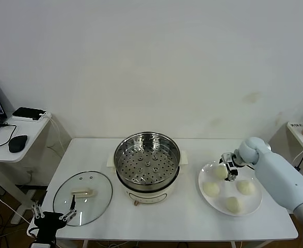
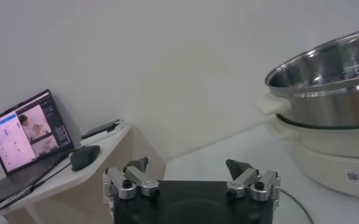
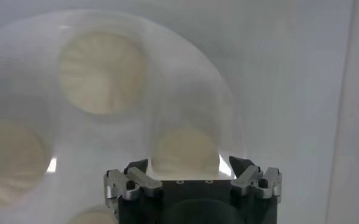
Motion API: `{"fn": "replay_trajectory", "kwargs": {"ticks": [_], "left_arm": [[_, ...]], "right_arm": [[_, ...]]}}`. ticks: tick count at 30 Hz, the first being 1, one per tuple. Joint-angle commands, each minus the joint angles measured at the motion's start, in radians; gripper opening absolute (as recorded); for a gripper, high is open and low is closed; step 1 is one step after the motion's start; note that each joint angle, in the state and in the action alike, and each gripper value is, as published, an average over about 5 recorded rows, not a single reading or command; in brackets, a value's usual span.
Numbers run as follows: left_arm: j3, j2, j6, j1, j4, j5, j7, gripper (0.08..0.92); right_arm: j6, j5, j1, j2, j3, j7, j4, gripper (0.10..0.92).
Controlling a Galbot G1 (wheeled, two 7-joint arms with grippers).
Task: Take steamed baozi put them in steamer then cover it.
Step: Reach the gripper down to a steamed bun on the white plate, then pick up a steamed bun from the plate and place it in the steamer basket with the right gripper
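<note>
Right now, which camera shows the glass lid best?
The head view: the cover lies flat on the table left of the steamer, handle up, the left gripper at its near edge. Neither wrist view shows the cover well: the left shows just a bit of its rim and the steamer's side, the right baozi on the plate.

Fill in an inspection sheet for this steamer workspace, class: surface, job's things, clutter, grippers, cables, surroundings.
Surface: white table, bare between items.
Job's things: steamer at centre, basket holding no buns; four baozi on a white plate on the robot's right; glass cover lying flat on the robot's left.
Clutter: nothing seen on the table.
Grippers: right gripper open, over the plate's far bun; left gripper open, parked at the table's near left edge, by the cover.
Cables: cords hanging from the side desk; another at the right edge.
Surroundings: laptop and mouse on the side desk; plain white wall.
</note>
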Motion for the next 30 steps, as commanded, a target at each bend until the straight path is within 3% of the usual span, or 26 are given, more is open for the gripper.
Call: {"fn": "replay_trajectory", "kwargs": {"ticks": [1, 16, 30], "left_arm": [[-0.006, 0.001, -0.001, 0.0, 0.003, -0.001, 0.0, 0.823], [-0.011, 0.003, 0.0, 0.0, -0.006, -0.005, -0.004, 0.823], [-0.003, 0.01, -0.001, -0.009, -0.007, -0.006, -0.005, 0.823]], "right_arm": [[-0.004, -0.016, 0.011, 0.025, -0.016, 0.004, -0.054, 0.789], [-0.019, 0.01, 0.012, 0.01, -0.028, -0.013, -0.025, 0.616], [-0.05, 0.168, 0.079, -0.158, -0.084, -0.036, 0.193, 0.593]]}}
